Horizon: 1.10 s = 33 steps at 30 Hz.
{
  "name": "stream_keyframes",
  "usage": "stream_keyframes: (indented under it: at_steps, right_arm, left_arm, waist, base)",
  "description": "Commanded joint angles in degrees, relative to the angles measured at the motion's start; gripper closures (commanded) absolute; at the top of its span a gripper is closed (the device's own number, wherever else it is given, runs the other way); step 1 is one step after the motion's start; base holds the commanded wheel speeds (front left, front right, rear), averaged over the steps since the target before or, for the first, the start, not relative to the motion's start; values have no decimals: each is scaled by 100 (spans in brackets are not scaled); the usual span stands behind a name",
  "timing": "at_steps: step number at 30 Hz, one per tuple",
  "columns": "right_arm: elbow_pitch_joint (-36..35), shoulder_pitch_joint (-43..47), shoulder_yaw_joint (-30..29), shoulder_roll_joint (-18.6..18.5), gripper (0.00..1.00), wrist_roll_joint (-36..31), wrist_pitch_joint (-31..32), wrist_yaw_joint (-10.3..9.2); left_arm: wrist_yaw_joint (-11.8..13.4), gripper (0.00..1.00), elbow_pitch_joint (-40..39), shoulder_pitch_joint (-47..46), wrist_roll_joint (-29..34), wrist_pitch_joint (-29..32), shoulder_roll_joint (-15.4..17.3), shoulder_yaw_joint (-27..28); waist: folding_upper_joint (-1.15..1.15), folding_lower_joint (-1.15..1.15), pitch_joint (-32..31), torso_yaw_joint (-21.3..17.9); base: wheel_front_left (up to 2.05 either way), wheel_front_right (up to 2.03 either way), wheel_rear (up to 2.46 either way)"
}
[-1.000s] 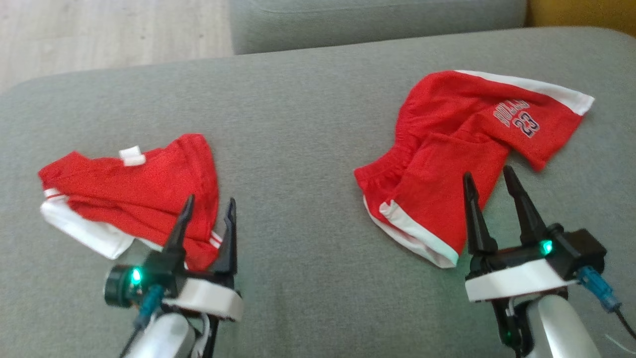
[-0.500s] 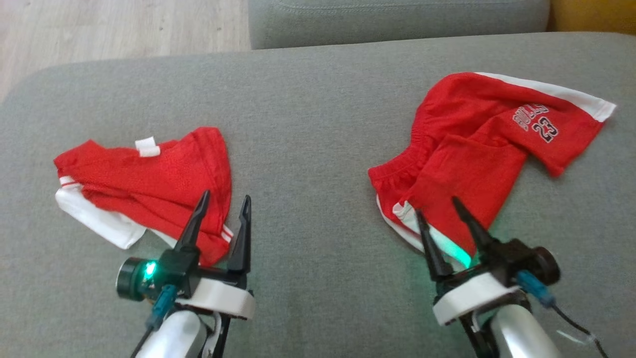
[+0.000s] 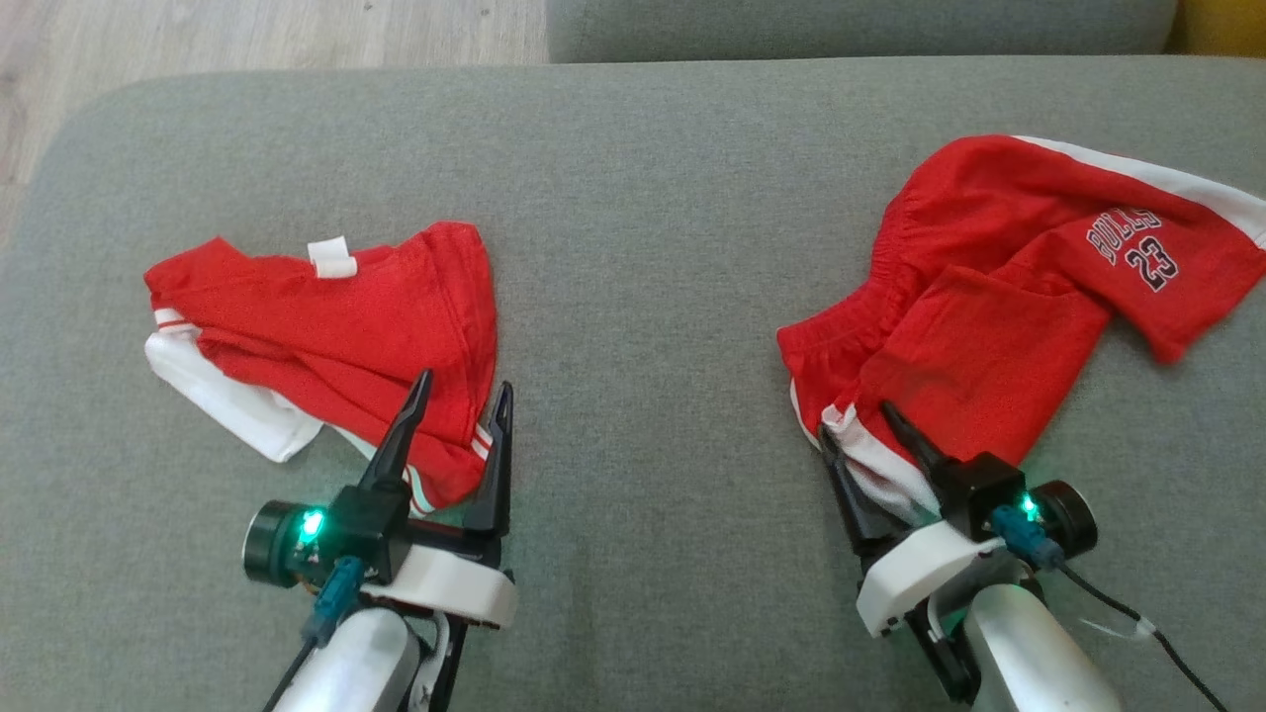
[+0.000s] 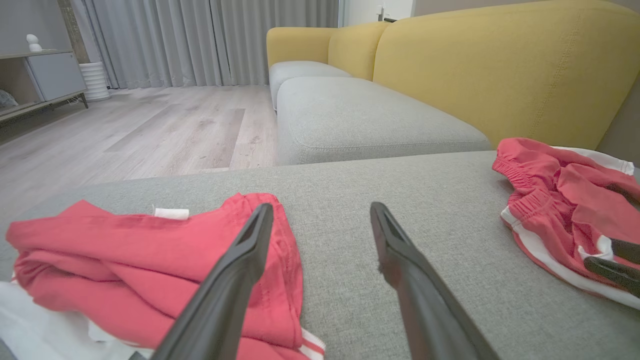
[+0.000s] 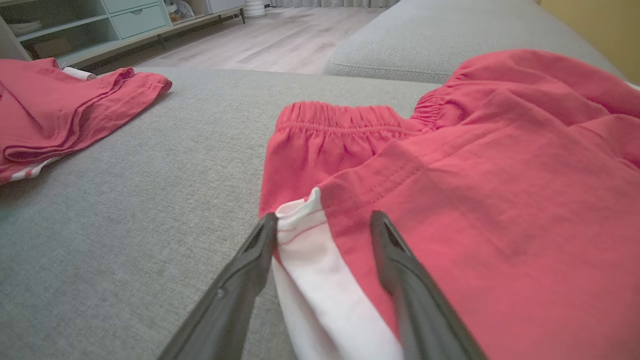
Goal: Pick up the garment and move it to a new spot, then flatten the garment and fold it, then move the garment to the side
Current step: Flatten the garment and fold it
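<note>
1. Right wrist view: watching the right pincer (image 5: pixel 324 217), released and spread wide, straddling the white-striped hem corner (image 5: pixel 302 235) of the red shorts (image 5: pixel 475 200), nothing clamped yet.
2. Finding those shorts lying crumpled on the right of the grey sofa cushion (image 3: pixel 643 198), well apart from the folded red garment (image 3: pixel 336 326).
3. Noting the left pincer (image 3: pixel 466 382), likewise released, hanging at that folded piece's near corner.
4. Judging the fabric light, soft and floppy; favouring a pinch at the doubled hem or the elastic waistband (image 5: pixel 340 117).
</note>
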Motion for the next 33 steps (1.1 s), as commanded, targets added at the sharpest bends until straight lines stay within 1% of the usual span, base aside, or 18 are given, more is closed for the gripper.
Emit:
stream_keyframes:
  at_steps: [1,2,3,8,11,14,19,22,24,25,26,27,30,33]
  right_arm:
    - [-96,-175,93,-14,51,75,-35,-4]
    - [-67,-185,90,-14,68,106,-39,-4]
    - [-57,-193,80,-14,100,140,-47,-4]
    - [-136,-155,-29,-14,100,294,-93,-4]
    - [-352,-64,-248,-14,100,396,-115,-4]
    - [-661,64,-681,-14,100,510,-126,-4]
    - [-1181,309,-1651,-14,100,661,-129,-4]
    - [-1161,392,-2124,-14,100,730,-130,-4]
    - [-1060,395,-2341,-14,100,747,-130,-4]
    - [-1001,384,-2443,-14,93,739,-130,-4]
    - [-948,366,-2564,-14,43,725,-130,-4]
    - [-816,325,-2757,-14,0,712,-131,-4]
    - [-752,261,-2851,-14,0,707,-131,-4]
    - [-978,241,-2732,-14,0,692,-131,-4]
  left_arm:
    - [-11,0,-141,-241,47,-54,32,246]
    - [-12,0,-133,-236,54,-54,26,256]
    - [-12,0,-123,-229,61,-54,20,267]
    - [-32,0,-77,-198,82,-54,20,308]
    - [-32,0,-68,-160,90,-54,35,343]
    - [-24,0,-84,-107,92,-54,60,386]
    - [-25,0,-115,-70,105,-54,86,417]
    - [-36,0,-115,-92,117,-54,77,407]
    - [-46,0,-95,-109,124,-54,64,395]
    - [-47,0,-88,-114,127,-54,54,392]
    - [-49,0,-81,-114,128,-54,47,389]
    - [-58,0,-60,-114,131,-54,33,376]
    - [-65,0,-22,-116,134,-54,12,364]
    - [-94,0,13,-116,136,-54,-8,347]
  waist:
    - [0,-1,0,-1]
    - [0,-1,-3,-12]
    - [0,-1,-9,-31]
    - [0,-1,-86,-228]
    - [0,-1,-165,-414]
    - [0,-1,-231,-656]
    - [0,-1,-269,-1071]
    - [0,-1,-270,-1255]
    - [0,-1,-275,-1344]
    - [0,-1,-276,-1379]
    - [0,-1,-281,-1413]
    - [0,-1,-293,-1450]
    - [0,-1,-321,-1470]
    - [0,-1,-367,-1432]
  base:
    - [0,0,0]
    - [0,0,0]
    - [0,0,0]
    - [0,0,0]
    - [0,0,0]
    - [0,0,0]
    - [0,0,0]
    - [0,0,0]
    - [0,0,0]
    - [0,0,0]
    - [0,0,0]
    - [0,0,0]
    - [0,0,0]
    - [0,0,0]
